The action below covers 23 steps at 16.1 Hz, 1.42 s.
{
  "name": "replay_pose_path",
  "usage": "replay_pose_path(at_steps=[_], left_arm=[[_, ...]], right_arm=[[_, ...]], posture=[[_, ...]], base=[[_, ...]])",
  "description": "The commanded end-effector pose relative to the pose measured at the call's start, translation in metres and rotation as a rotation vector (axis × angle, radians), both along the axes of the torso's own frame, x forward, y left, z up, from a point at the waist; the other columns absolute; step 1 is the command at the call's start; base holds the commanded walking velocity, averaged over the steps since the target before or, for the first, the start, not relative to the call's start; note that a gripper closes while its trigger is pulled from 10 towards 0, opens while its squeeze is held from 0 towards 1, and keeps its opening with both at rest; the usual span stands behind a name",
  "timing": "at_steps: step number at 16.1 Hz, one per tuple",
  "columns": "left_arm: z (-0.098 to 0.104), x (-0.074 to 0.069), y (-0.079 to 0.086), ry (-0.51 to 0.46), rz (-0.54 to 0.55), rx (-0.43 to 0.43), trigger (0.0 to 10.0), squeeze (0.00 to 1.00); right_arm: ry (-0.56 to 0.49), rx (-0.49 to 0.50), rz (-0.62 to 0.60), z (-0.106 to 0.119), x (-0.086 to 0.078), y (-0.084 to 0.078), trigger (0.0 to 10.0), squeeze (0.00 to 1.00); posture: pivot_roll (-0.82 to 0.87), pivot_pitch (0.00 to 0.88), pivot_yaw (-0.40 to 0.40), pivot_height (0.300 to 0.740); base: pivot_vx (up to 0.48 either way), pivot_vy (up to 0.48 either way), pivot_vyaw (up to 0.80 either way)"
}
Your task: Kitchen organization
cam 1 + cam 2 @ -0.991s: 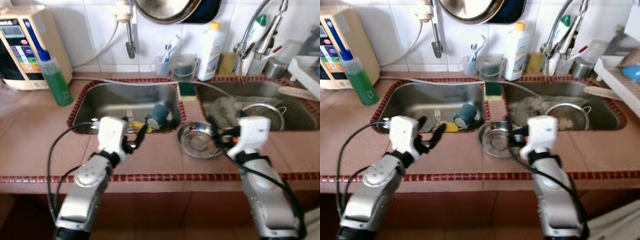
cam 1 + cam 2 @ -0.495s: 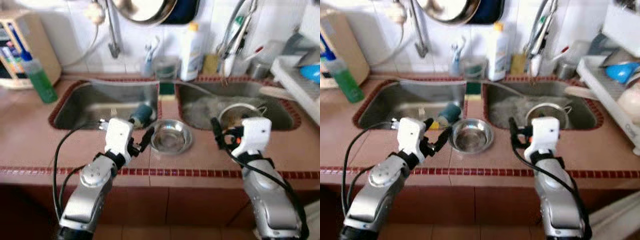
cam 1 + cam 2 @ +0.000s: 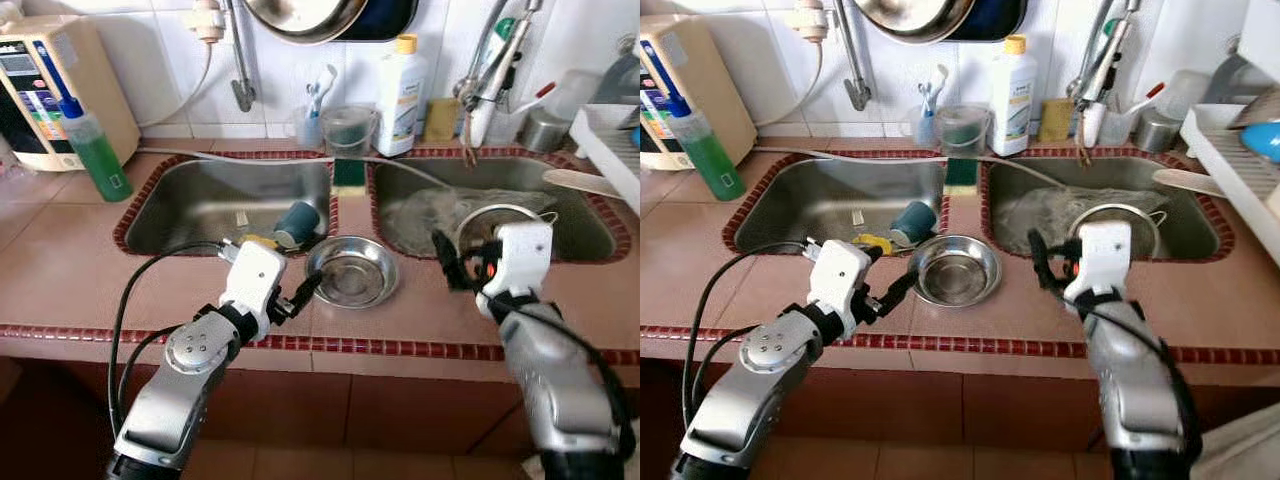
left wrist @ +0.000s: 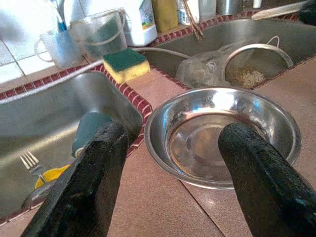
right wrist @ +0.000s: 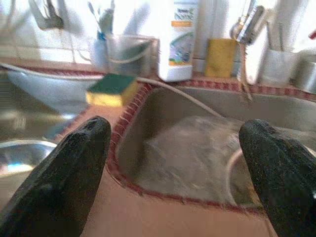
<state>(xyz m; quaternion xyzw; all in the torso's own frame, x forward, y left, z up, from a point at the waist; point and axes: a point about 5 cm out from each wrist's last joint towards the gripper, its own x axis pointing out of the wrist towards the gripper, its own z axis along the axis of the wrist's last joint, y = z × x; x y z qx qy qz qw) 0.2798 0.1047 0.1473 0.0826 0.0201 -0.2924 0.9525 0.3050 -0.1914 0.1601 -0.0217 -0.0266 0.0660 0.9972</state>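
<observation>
This is a home kitchen. A double steel sink (image 3: 225,200) is set into a brown tiled counter (image 3: 60,270) edged in red mosaic, against a white tiled wall. Behind the sink stand a white detergent bottle (image 3: 402,82), a cup with toothbrushes (image 3: 312,120) and a yellow-green sponge (image 3: 350,175). Left of the sink is a green soap bottle (image 3: 95,155). A pan (image 3: 305,15) hangs above it.

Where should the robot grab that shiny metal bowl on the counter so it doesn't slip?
Probably by its thin rim. The round shiny metal bowl sits upright and shallow on the tiled counter, so one finger goes inside and one outside. The open left end effector is right beside it, so come from the robot's left, at the near edge.
</observation>
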Motion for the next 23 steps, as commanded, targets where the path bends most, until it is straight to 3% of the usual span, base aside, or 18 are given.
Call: replay_pose_path(at_steps=[1,3,10,23], left_arm=[[0.003,-0.002,-0.002,0.006,-0.023,0.004,10.0,0.0],[0.006,-0.005,-0.005,0.013,-0.055,0.003,10.0,0.0],[0.017,-0.009,-0.01,-0.019,-0.088,0.003,10.0,0.0],[0.021,-0.017,-0.02,-0.016,-0.148,-0.013,10.0,0.0]], right_arm=[[0.005,0.024,0.011,0.002,0.003,-0.002,10.0,0.0],[0.009,0.07,0.066,0.008,0.015,0.001,10.0,0.0],[0.064,0.193,0.15,0.006,0.035,0.01,10.0,0.0],[0.262,0.309,0.333,-0.023,0.049,0.045,10.0,0.0]], posture=[[-0.18,0.053,0.053,0.74],[-0.18,0.06,0.054,0.74],[-0.15,0.067,0.046,0.74],[-0.14,0.073,0.037,0.74]], base=[[0.0,0.0,0.0],[0.0,0.0,0.0],[0.0,0.0,0.0],[0.0,0.0,0.0]])
